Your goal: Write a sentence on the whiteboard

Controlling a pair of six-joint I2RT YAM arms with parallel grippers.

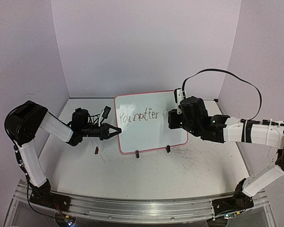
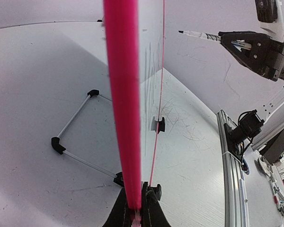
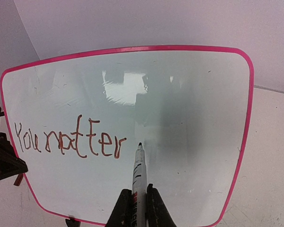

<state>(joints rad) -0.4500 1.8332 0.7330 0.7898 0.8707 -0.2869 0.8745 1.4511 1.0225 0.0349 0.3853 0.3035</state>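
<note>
— So, where does the whiteboard [image 1: 151, 137] stand?
— Upright on its two black clip feet [image 1: 137, 153], mid-table [image 1: 180, 175], between the two arms.
— And the hands?
— The left hand [image 2: 135, 213] is clamped on the board's pink left rim. The right hand [image 3: 135, 208] pinches a marker [image 3: 138, 172], tip just right of the final letter. Whether it touches the surface, I cannot tell.
— The sentence [image 3: 68, 142]?
— Thin dark scrawl, roughly "You matter", filling the board's left half.
</note>
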